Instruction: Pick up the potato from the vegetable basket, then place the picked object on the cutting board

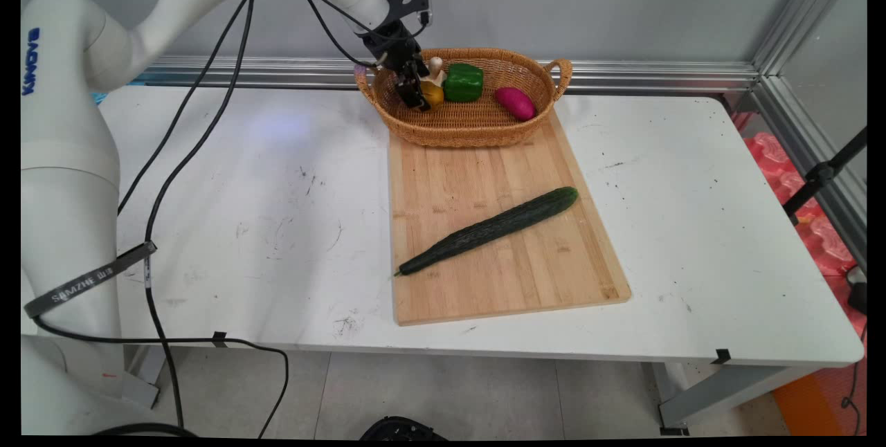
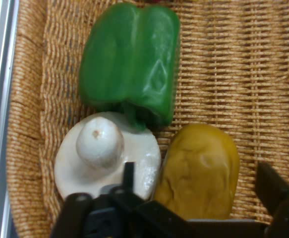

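Note:
My gripper [image 1: 420, 95] is lowered into the left end of a woven basket [image 1: 471, 130]. It stands open, one finger on each side of a yellow potato [image 2: 199, 168] without touching it. Beside the potato lies a white mushroom [image 2: 107, 156], stem up, and a green bell pepper [image 2: 132, 59] lies just beyond both. In the main view the potato [image 1: 434, 93] is partly hidden by the gripper, with the mushroom [image 1: 436, 69] behind it and the pepper [image 1: 463, 81] to its right.
A magenta sweet potato [image 1: 515, 102] lies at the basket's right end. The basket stands on the far end of a wooden cutting board [image 1: 498, 281], and a long dark cucumber [image 1: 491, 227] lies diagonally across the board. Black cables hang at the left.

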Available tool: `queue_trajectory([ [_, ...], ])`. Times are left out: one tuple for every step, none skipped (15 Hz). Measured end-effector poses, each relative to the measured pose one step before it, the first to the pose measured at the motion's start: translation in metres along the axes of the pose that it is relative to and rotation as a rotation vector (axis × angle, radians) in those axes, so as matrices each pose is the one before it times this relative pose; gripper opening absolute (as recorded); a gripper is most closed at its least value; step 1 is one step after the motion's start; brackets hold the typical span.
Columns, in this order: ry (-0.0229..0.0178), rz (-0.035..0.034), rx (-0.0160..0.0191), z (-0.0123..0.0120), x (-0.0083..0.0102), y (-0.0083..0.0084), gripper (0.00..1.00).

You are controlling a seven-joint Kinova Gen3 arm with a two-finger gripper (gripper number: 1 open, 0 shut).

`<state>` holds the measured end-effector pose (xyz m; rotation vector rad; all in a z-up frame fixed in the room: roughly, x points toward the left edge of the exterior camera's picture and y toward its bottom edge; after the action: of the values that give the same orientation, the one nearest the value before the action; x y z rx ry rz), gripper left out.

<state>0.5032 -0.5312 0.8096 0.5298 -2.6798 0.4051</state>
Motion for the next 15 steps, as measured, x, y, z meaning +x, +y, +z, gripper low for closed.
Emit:
queue_trajectory([
  [0.00033, 0.00467, -0.00237, 0.00252, -0.00064, -0.00031, 0.0],
  [-0.00017, 0.00281, -0.00191, 0.00171, -0.00051, -0.00014, 0.0],
  [-0.00013, 0.00223, -0.00196, 0.00161, -0.00046, -0.00008, 0.0],
  [-0.00056, 0.00162, -0.0017, 0.00099, -0.00034, 0.00009, 0.0],
  [-0.00092, 0.0018, -0.00237, 0.00126, -0.00045, 0.00018, 0.0],
  [-0.0006, 0.0011, -0.00153, 0.00068, -0.00026, 0.00016, 0.0],
  [-0.00109, 0.00168, -0.00247, 0.0008, -0.00026, 0.00047, 0.0],
  [-0.00119, 0.00192, -0.00268, 0.00026, 0.00016, 0.0007, 0.0],
  [-0.00138, 0.00345, -0.0023, -0.00065, 0.00103, 0.00109, 0.0],
  [-0.00063, 0.00253, -0.00087, -0.00125, 0.0013, 0.00094, 0.0],
  [-0.00015, 0.00149, -0.00083, -0.00137, 0.00163, 0.001, 0.0],
  [0.00105, 0.00287, 0.00017, -0.00294, 0.00306, 0.00157, 0.0],
  [0.00386, 0.00267, 0.00108, -0.00519, 0.00559, 0.00257, 0.0],
  [0.0043, 0.00198, 0.00119, -0.00499, 0.00591, 0.0025, 0.0],
  [0.00598, 0.00254, 0.00221, -0.00702, 0.00765, 0.00377, 0.0],
])
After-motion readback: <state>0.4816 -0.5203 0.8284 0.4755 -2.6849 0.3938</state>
